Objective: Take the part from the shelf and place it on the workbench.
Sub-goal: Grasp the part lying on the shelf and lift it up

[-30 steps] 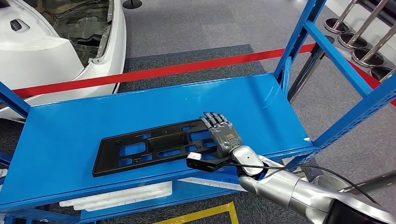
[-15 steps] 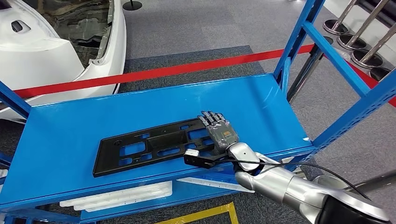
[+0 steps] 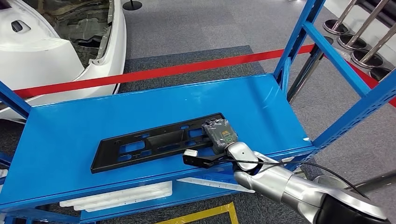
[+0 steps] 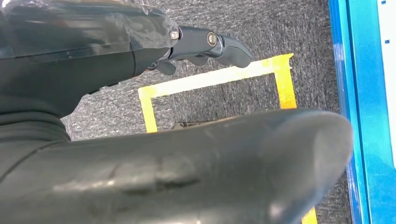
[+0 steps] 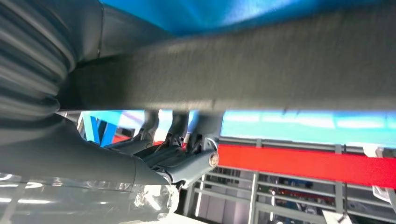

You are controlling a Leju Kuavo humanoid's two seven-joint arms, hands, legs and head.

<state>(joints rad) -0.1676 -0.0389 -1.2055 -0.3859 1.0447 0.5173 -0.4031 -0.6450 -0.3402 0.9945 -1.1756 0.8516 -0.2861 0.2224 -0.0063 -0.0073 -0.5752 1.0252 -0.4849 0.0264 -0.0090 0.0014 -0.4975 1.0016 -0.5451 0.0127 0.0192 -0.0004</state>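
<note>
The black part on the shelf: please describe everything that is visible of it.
The black part is a long, flat, rectangular panel, plastic by its look, with many cut-out openings and a recessed pocket in the middle. It lies on the blue shelf, set at a slant to the shelf's front edge. The right hand grips its right end, fingers curled over the top. Nothing else touches it.

a silver right arm (image 3: 280, 182) at lower right, black cable looped along it, dark grey right hand (image 3: 219, 133) with a green marking.
</note>
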